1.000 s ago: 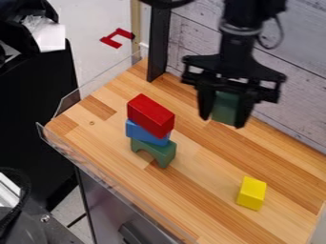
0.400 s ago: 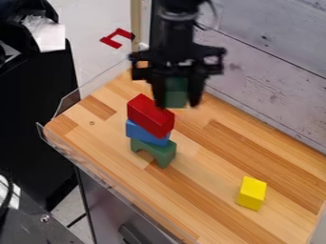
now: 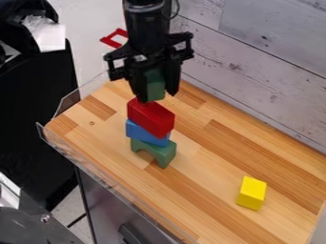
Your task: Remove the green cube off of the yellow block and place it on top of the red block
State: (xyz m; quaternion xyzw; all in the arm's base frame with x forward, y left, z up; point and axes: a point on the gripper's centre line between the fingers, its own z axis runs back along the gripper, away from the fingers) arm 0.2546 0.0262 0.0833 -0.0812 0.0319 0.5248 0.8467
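My gripper (image 3: 157,95) hangs at the upper left of the wooden table, shut on the green cube (image 3: 155,86). The cube shows between the two fingers, just above the back end of the red block (image 3: 150,116); whether the two touch I cannot tell. The red block lies on top of a blue block (image 3: 146,133), which rests on a green arch block (image 3: 158,151). Apart from this stack, the yellow block (image 3: 251,193) stands toward the lower right, with nothing on it.
A clear plastic rim (image 3: 83,157) runs along the table's left and front edges. Behind the table rises a whitewashed plank wall (image 3: 255,57). Wooden table surface (image 3: 210,190) lies between the stack and the yellow block.
My gripper has moved left across the view with the green cube held in it, from the upper right to above the red block. The stack and the yellow block have stayed put.
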